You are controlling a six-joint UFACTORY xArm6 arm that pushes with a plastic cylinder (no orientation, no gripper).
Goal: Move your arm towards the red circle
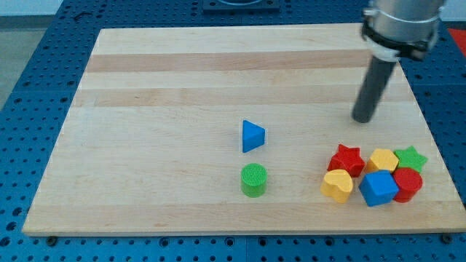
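1. Nearest the view's bottom: blue cube (pixel 378 188) and yellow heart (pixel 337 185), front row of the cluster at the board's lower right.
2. Target: red circle (pixel 408 184), a short red cylinder at the cluster's right end. It touches the blue cube at its 9 o'clock and sits just below the green star (pixel 411 157) at its 12.
3. Behind those: red star (pixel 347 159) and yellow hexagon (pixel 384 159), packed tight with the rest.
4. Green cylinder (pixel 254 180) stands alone, well apart at the cluster's 9 o'clock; blue triangle (pixel 253 136) is just past it at its 12.
5. My tip (pixel 362 119) is farther up the wooden board (pixel 182 80), touching no block. It's a bare rod: nothing to open or close, and it holds nothing.
6. Step, as I judge it: approach under way, contact not made. Target lies at roughly 5 o'clock from the tip.
7. Next move: a straight run clips the yellow hexagon or green star. Better to swing out right, then come down on the red circle from its 1–2 o'clock side.
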